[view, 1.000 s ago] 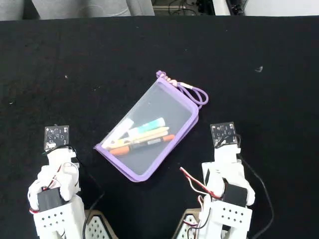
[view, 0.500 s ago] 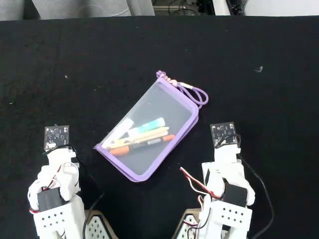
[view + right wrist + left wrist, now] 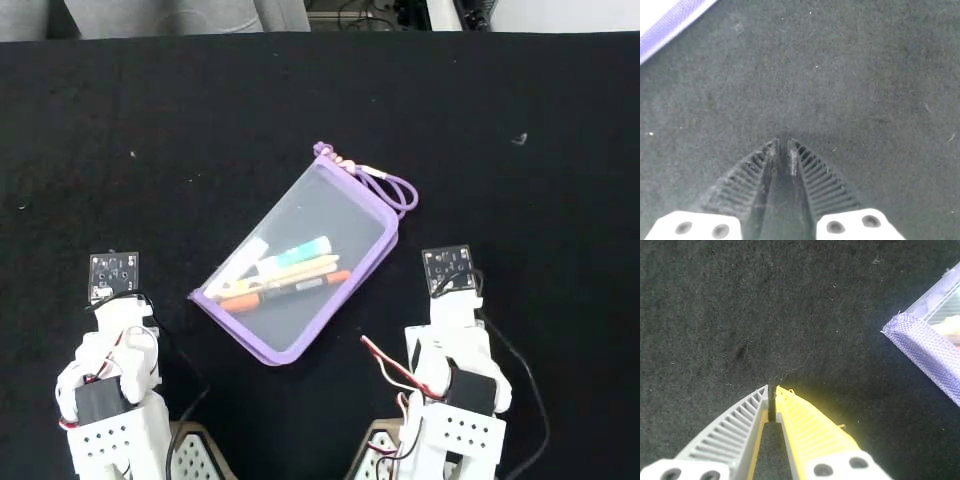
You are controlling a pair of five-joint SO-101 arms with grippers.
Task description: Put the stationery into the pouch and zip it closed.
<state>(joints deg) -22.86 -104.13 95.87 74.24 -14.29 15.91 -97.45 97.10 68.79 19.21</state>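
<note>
A clear pouch with purple trim (image 3: 298,260) lies slanted at the middle of the black table, with several pens and markers (image 3: 280,275) inside it. Its zip pull and purple loop (image 3: 385,185) lie at its far right corner. One purple corner of the pouch (image 3: 920,347) appears in the left wrist view, and a strip of its edge (image 3: 670,25) in the right wrist view. My left gripper (image 3: 772,390) hangs shut over bare cloth, left of the pouch. My right gripper (image 3: 781,145) is shut over bare cloth, to the right of the pouch's near end.
The two arms (image 3: 110,370) (image 3: 455,360) stand folded back at the near edge of the table, one on each side of the pouch. The black cloth (image 3: 520,120) spreads wide beyond and beside the pouch.
</note>
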